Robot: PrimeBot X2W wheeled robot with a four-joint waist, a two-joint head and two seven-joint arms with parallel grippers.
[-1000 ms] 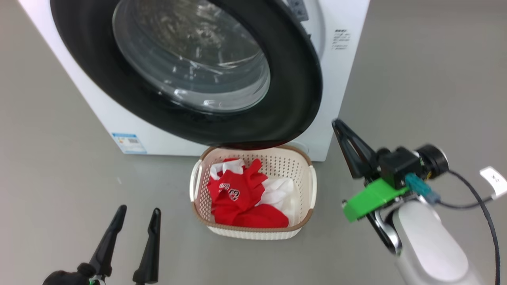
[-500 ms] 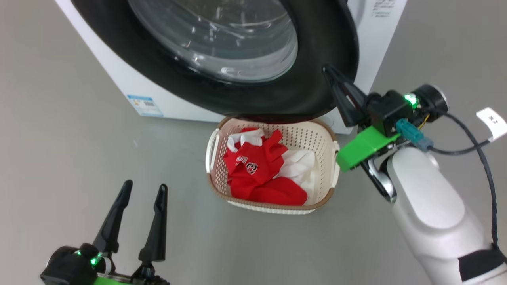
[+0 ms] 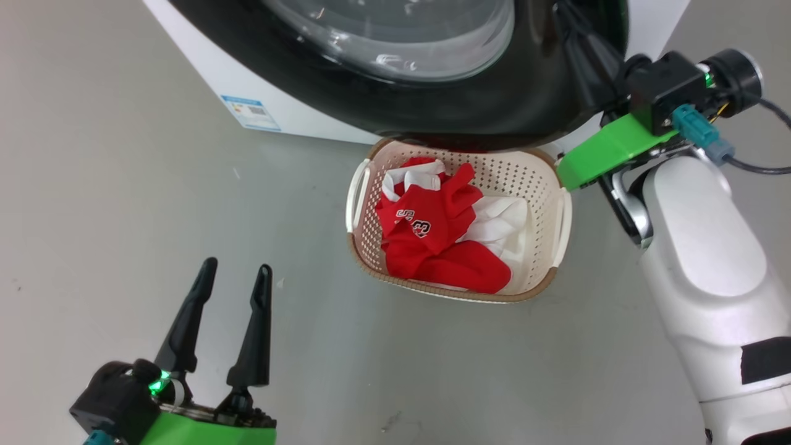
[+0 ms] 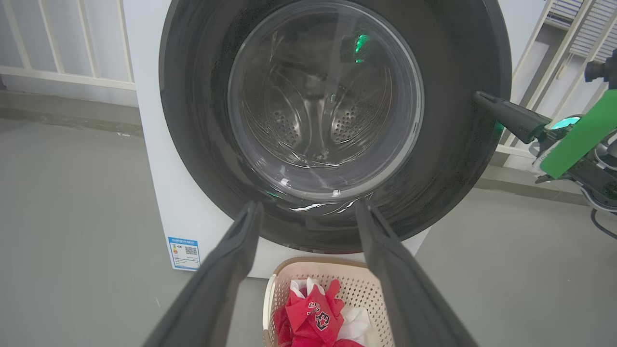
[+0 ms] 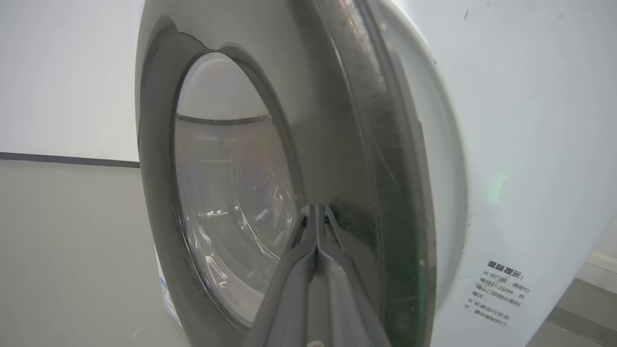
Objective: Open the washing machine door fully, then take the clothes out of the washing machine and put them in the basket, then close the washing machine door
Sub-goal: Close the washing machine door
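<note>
**Now: clothes in basket, right gripper against door**

Up front, the head view gives the layout: the basket (image 3: 513, 176) stands on the floor (image 3: 93, 216) just in front of the washer (image 3: 213, 62), under the lower edge of the door (image 3: 469, 105). The clothes (image 3: 432, 235) lie bundled inside it. The left gripper (image 3: 238, 267) hangs low over bare floor, well apart from the basket, with its fingers spread and nothing between them.

The left wrist view faces the door square on and shows the perforated drum through the glass, which the head view cuts off. The right wrist view looks along the door's edge. There the right gripper (image 5: 316, 208) is pinched shut on nothing, its tips at the black rim. The door stands partly open, out from the washer's front.

The floor is smooth grey. Behind the washer are a white railing (image 4: 62, 72) and blinds (image 4: 578, 29). The right wrist view shows a pale wall (image 5: 62, 72).

Count: one washer, one door, one basket and two grippers. There is one blue label (image 3: 250, 112) and one printed notice (image 5: 496, 294). The clothes are red and white pieces, too tangled to number.
</note>
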